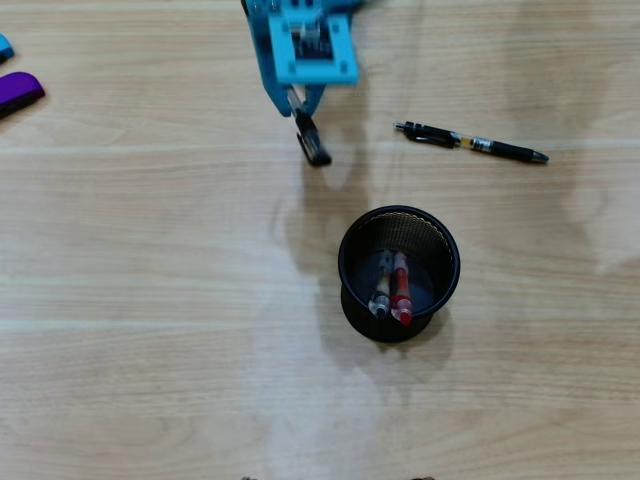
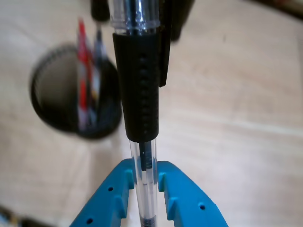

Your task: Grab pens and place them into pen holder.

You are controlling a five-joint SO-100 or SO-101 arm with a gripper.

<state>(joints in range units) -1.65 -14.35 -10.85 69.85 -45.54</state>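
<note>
My blue gripper (image 2: pixel 143 182) is shut on a clear pen with a black cap (image 2: pixel 140 94). In the overhead view the gripper (image 1: pixel 299 105) is at the top centre and the held pen (image 1: pixel 312 139) sticks out below it, above the table. The black mesh pen holder (image 1: pixel 347 262) stands below and to the right of it. A red pen (image 1: pixel 401 288) and a grey pen (image 1: pixel 381 290) stand inside. A black pen with an amber band (image 1: pixel 470 143) lies on the table at upper right. In the wrist view the pen holder (image 2: pixel 106 124) is blurred at left.
A purple chunky object (image 1: pixel 18 91) lies at the left edge of the overhead view, with a small blue thing (image 1: pixel 4 46) above it. The surface is a light wooden table (image 1: pixel 150 330).
</note>
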